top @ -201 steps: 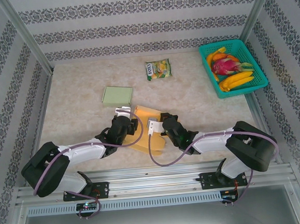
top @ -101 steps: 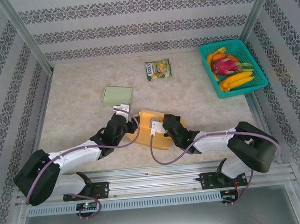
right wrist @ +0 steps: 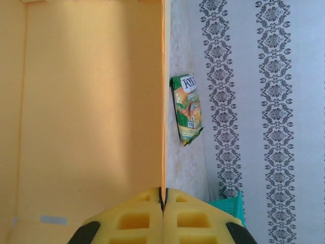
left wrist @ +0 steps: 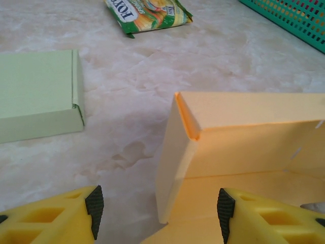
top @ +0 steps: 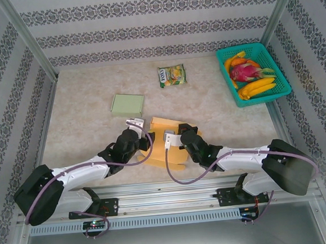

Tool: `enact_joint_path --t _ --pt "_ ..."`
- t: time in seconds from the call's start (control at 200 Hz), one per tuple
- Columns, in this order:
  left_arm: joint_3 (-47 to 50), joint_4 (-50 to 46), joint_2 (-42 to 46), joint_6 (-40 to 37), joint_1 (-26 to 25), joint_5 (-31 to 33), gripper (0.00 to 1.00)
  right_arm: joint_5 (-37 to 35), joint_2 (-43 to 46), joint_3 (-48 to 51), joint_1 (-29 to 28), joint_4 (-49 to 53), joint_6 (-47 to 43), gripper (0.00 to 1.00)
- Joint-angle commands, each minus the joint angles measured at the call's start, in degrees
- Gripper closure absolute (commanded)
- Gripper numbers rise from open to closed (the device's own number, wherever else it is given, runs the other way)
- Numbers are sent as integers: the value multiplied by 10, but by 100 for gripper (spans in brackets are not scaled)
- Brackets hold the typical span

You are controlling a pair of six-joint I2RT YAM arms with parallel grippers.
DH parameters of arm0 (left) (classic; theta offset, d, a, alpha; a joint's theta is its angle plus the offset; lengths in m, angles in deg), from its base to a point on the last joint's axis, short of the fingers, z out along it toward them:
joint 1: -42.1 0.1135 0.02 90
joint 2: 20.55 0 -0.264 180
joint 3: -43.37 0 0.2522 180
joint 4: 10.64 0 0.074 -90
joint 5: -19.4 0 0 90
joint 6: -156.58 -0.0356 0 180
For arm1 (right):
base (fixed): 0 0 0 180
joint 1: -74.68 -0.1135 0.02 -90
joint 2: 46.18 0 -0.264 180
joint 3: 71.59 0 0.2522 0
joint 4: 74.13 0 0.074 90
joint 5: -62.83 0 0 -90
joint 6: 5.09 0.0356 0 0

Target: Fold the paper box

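The orange paper box [top: 163, 134] lies partly folded on the table between my two grippers, its back and side walls raised. My left gripper [top: 143, 139] is open at the box's left side. In the left wrist view the upright left wall [left wrist: 175, 168] stands between the black pads [left wrist: 95, 203], apart from both. My right gripper [top: 177, 140] is shut on the thin edge of the box's back wall [right wrist: 163, 152], with the box's inner face [right wrist: 91, 101] to its left.
A flat green box [top: 128, 104] lies behind the left gripper. A snack packet [top: 172, 75] sits further back in the middle. A teal basket [top: 252, 72] of fruit stands at the back right. Patterned walls close the back and sides.
My left gripper has moved nearer and rightward, up to the box's left wall. The right arm has shifted a little with the wall it holds, and the box's walls stand more upright.
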State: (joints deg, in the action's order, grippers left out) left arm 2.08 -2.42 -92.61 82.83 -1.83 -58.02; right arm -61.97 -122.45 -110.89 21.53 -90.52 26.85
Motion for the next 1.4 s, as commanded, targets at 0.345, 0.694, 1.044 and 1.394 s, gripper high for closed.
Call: enact_joint_path --t 0.345,0.694,1.044,1.394 --pt "-78 48 -150 -13 -11 67 38 -9 3 1 -11 9 9 100" --pt "-93 73 -188 -3 -16 142 57 -10 -3 -3 -11 9 8 100" --pt "-115 31 -230 30 -34 302 98 -21 -10 -5 -11 12 8 100" --pt "-104 26 -198 30 -35 238 100 39 50 -5 -9 22 94 88"
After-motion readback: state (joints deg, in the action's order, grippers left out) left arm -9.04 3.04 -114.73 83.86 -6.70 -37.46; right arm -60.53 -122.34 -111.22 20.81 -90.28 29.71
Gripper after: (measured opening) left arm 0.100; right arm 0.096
